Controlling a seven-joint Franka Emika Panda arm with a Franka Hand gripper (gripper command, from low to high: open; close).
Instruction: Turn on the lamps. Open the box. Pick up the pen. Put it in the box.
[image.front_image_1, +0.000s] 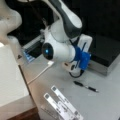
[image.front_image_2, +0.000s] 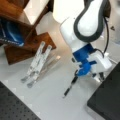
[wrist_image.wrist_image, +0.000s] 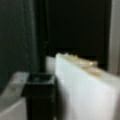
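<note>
Your claw (image.front_image_1: 71, 67) sits low at the closed box (image.front_image_1: 105, 53) front, likely for the latch; jaw state unclear; pen (image.front_image_1: 85, 86) lies untouched on the counter (image.front_image_1: 100, 105).

pen (image.front_image_2: 70, 86) on table | box (image.front_image_2: 107, 100) shut (black lid) | gripper (image.front_image_2: 98, 77) beside box

A lab: perforated optical breadboard (image.front_image_2: 15, 107), grey workbench (image.front_image_1: 100, 105).
</note>
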